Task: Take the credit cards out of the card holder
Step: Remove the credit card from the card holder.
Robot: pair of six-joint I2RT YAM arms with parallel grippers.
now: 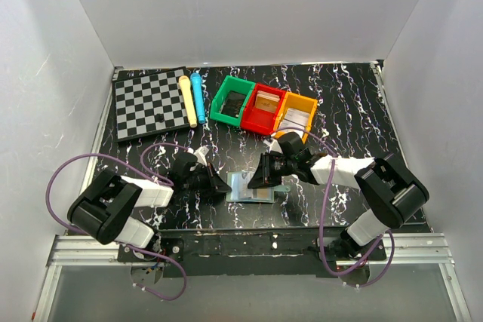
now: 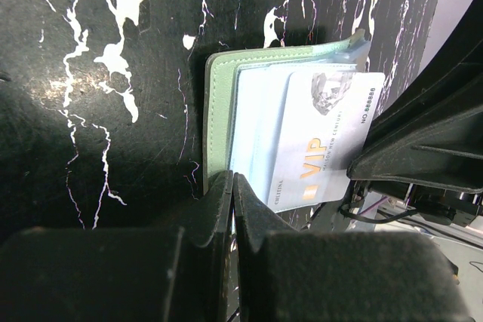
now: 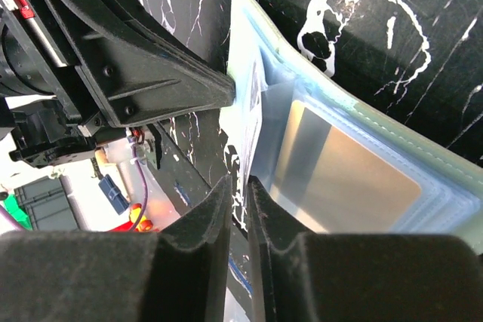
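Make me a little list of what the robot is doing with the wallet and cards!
card holder: flat on the table
VIP card: white, sticking partly out
second card: inside a clear pocket
left gripper: shut at the card holder's edge
right gripper: pinching the VIP card

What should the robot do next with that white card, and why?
Probably finish closing the right gripper on the white VIP card and slide it away from the card holder. The card juts out of its pocket, the jaws stand narrow around its edge, and the left gripper pins the holder.
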